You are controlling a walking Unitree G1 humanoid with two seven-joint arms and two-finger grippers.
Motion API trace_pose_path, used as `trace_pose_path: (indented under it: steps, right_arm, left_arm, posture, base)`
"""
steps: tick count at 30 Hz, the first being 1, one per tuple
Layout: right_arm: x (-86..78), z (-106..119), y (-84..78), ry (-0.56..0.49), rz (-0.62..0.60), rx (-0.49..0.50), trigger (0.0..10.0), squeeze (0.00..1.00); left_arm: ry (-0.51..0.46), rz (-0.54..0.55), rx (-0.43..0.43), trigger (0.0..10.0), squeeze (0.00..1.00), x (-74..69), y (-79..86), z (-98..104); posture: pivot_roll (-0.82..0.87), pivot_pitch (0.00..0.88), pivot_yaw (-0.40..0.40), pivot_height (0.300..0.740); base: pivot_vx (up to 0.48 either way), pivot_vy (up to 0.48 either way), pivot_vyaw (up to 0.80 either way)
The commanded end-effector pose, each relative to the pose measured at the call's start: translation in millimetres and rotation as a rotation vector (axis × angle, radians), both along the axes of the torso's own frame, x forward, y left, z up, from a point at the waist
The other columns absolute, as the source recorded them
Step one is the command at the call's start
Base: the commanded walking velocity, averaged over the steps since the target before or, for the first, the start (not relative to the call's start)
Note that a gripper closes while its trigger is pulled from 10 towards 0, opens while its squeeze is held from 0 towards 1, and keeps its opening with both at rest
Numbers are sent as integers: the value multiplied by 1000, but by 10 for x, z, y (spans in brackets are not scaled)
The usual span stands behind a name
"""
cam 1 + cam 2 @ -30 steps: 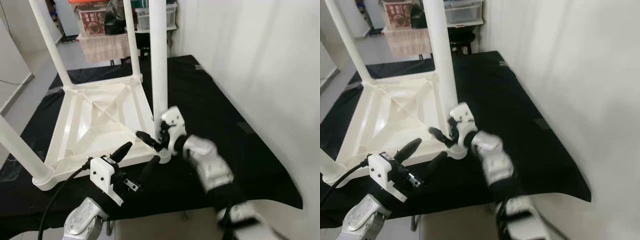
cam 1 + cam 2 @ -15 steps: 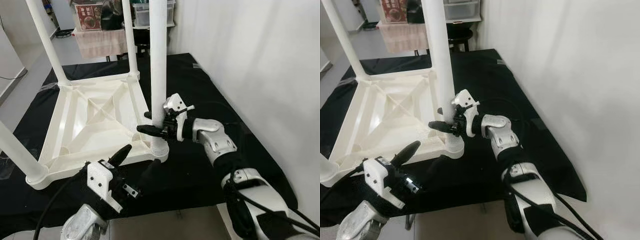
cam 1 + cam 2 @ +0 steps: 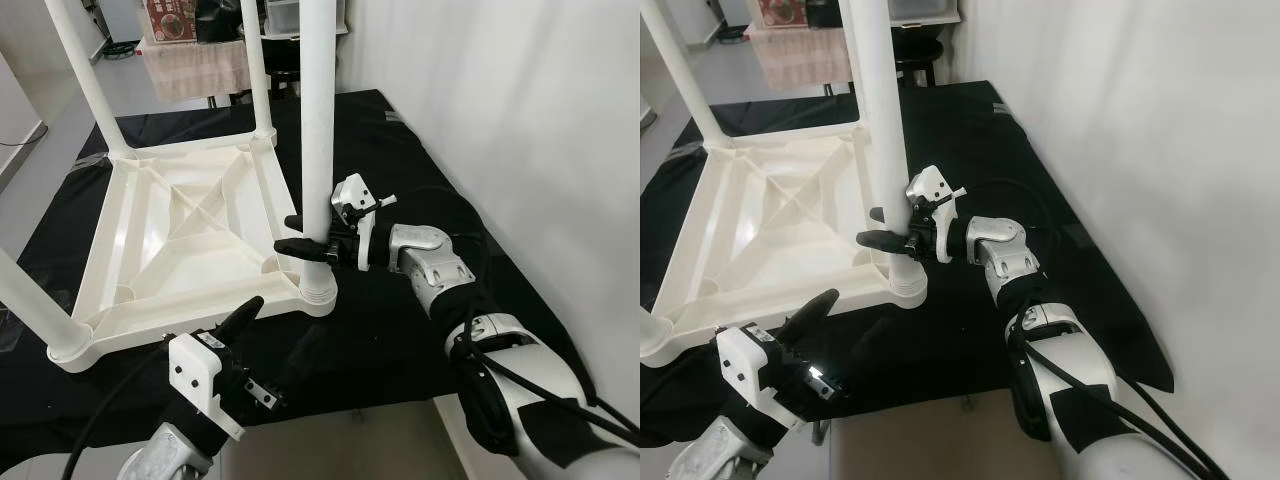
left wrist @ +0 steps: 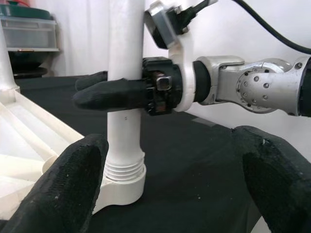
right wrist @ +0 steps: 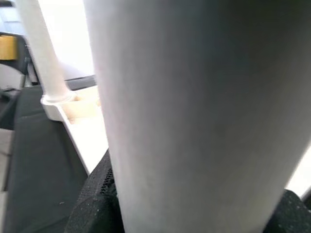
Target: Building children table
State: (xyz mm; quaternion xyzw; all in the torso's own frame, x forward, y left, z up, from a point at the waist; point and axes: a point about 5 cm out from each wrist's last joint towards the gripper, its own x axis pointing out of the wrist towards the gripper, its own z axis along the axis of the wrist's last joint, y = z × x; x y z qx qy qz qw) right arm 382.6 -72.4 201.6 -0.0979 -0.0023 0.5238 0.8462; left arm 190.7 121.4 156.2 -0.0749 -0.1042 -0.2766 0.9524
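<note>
table (image 3: 190, 235): white plastic, upside down, legs up | right gripper (image 3: 300, 236): fingers clamped on leg (image 3: 318, 150) | left gripper (image 3: 272, 335): fingers apart

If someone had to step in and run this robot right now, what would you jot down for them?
Right gripper: fingers closed around the near-right table leg, just above its threaded base.
Left gripper: open, hovering low in front of that corner, holding nothing.
Table top: upside down on the black cloth, with four legs standing up at its corners.
Done: all four legs stand in their sockets.
Left: threads show above the collar on the held leg, so it may need more tightening; then the table likely gets turned upright.
</note>
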Motion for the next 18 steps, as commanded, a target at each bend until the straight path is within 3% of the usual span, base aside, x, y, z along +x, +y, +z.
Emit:
trace_pose_path:
  steps: [1, 3, 4, 5, 8, 10, 14, 15, 16, 17, 18]
  right_arm:
    - [5, -381, -72, 98, -295, -96, 0, 0]
    - [-490, -686, 186, 159, -517, -64, 0, 0]
    - [-490, -686, 186, 159, -517, -64, 0, 0]
    - [-696, -733, 259, 195, -567, -24, 0, 0]
    - [-619, -681, 240, 159, -578, -6, 0, 0]
    - [-470, -660, 206, 140, -582, -13, 0, 0]
    - [-459, -681, 240, 135, -576, -29, 0, 0]
    - [-467, -677, 248, 134, -582, -47, 9765, 0]
    - [-459, -645, 253, 133, -566, -33, 10000, 996]
    - [-459, -645, 253, 133, -566, -33, 10000, 996]
    - [-425, -481, 285, 128, -464, 58, 10000, 1000]
  left_arm:
    - [13, 4, 16, 10000, 0, 6, 40, -23]
    - [12, 10, 21, 10000, 0, 46, 88, -26]
    - [12, 10, 21, 10000, 0, 46, 88, -26]
    - [14, 11, 26, 10000, 0, 61, 109, -32]
    - [21, 14, 28, 10000, 0, 110, 134, -50]
    - [23, 15, 24, 10000, 0, 160, 143, -61]
    - [19, 22, 27, 10000, 0, 187, 146, -62]
    - [17, 29, 28, 10000, 0, 199, 150, -65]
    - [16, 33, 28, 10000, 0, 208, 153, -69]
    - [16, 33, 28, 10000, 0, 208, 153, -69]
    - [18, 31, 27, 10000, 0, 221, 148, -79]
  posture:
    - [31, 140, -22, 740]
    - [16, 132, 27, 740]
    - [16, 132, 27, 740]
    - [8, 125, 34, 740]
    - [-10, 95, 46, 740]
    - [-1, 77, 30, 740]
    - [-7, 72, 35, 740]
    - [-3, 64, 34, 740]
    - [-2, 58, 35, 740]
    - [-2, 58, 35, 740]
    - [-11, 53, 36, 740]
  base:
    - [0, 0, 0]
    - [0, 0, 0]
    - [0, 0, 0]
    - [0, 0, 0]
    - [0, 0, 0]
    - [0, 0, 0]
    - [0, 0, 0]
    - [0, 0, 0]
    - [0, 0, 0]
    - [0, 0, 0]
    - [0, 0, 0]
